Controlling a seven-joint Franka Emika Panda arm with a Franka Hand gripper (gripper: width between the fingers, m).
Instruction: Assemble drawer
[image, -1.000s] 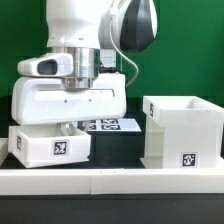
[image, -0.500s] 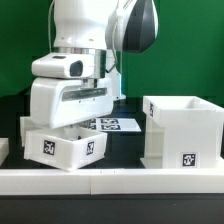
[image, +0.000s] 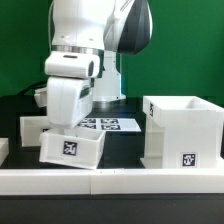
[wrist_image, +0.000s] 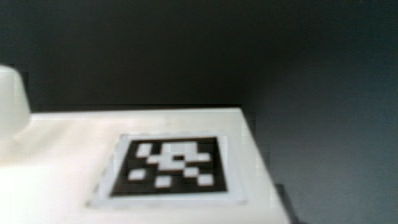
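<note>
My gripper (image: 68, 130) reaches down from the white hand and is shut on a small white drawer tray (image: 72, 150). The tray hangs tilted just above the black table, its square tag facing the camera. The fingertips are hidden behind the hand and the tray's wall. In the wrist view the tray's tagged white face (wrist_image: 175, 165) fills the lower left of the frame up close, and no fingers show there. A second small tray (image: 33, 127) sits behind it, towards the exterior view's left. The large white casing (image: 182, 130) stands open-topped at the exterior view's right, about a tray's width away.
The marker board (image: 108, 125) lies flat on the table between the held tray and the casing. A low white border rail (image: 120, 180) runs along the near edge. The robot's base stands behind the trays.
The hand has turned about its vertical axis. The held tray has turned with it and now hangs tilted. The second tray has come into view behind.
</note>
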